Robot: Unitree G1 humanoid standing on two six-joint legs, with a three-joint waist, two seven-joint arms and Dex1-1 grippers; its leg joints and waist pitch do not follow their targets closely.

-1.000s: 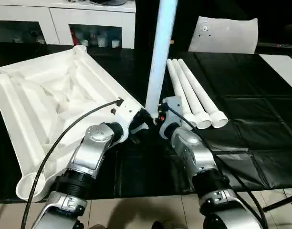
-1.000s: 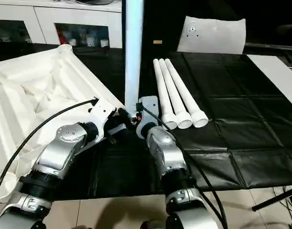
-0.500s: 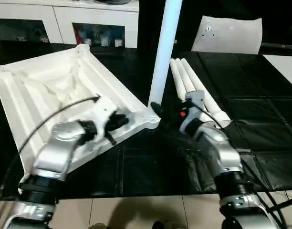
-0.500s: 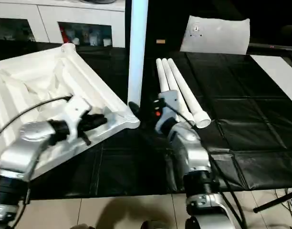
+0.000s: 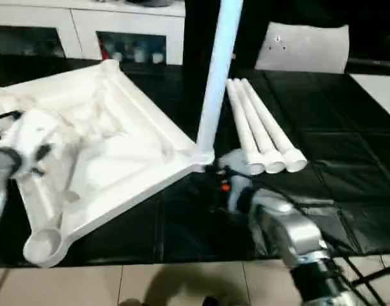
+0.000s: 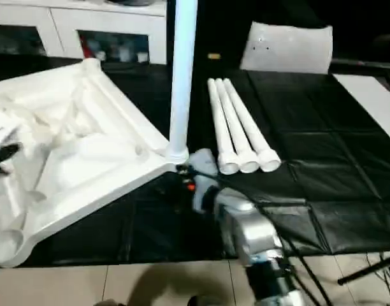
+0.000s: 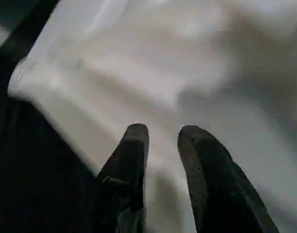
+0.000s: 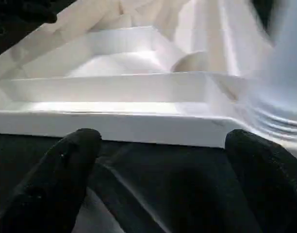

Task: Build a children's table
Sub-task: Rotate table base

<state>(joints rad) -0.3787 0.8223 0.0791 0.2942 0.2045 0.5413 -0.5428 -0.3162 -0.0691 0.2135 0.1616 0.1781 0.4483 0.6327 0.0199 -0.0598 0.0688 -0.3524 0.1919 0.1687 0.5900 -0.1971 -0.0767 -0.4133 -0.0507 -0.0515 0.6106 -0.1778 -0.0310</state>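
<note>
White plastic tabletop [image 5: 106, 146] looking stiff, light; you're standing one leg [image 5: 214, 83] upright in right corner. Take next leg [image 5: 262, 124] mid-shaft. Right gripper [image 8: 163, 179] gaping wide; left gripper [image 7: 163, 141] slightly parted, both holding nothing.

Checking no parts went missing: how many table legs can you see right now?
4. One leg stands upright in the corner socket of the upturned tabletop. Three legs lie side by side on the black table surface to its right. None looks hidden.
</note>
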